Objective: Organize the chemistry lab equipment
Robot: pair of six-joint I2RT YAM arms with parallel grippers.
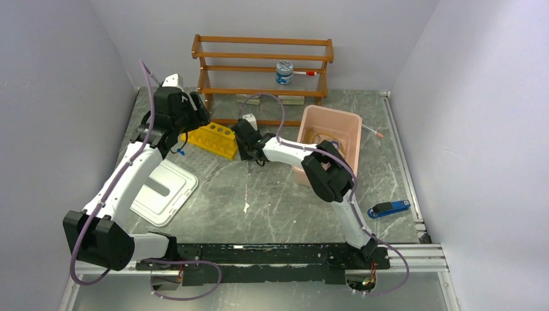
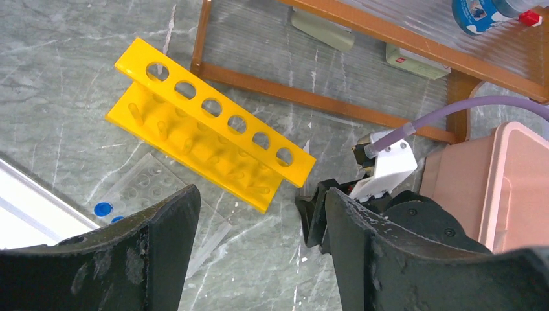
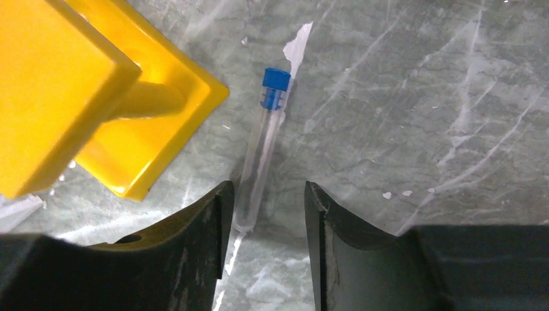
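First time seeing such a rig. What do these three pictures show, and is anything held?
Two robot arms are bolted at the near edge of a table. The wide picture looks down from above and behind them. The other two come from a camera on each wrist, so the dark shapes at the bottom are that arm's own fingers. On the table lie a yellow test-tube rack, a pink bin, a white tray and a blue stapler-like tool. The left gripper hangs open and empty near the rack. The right gripper, open, has a blue-capped tube lying flat between its fingers. Nothing is held.
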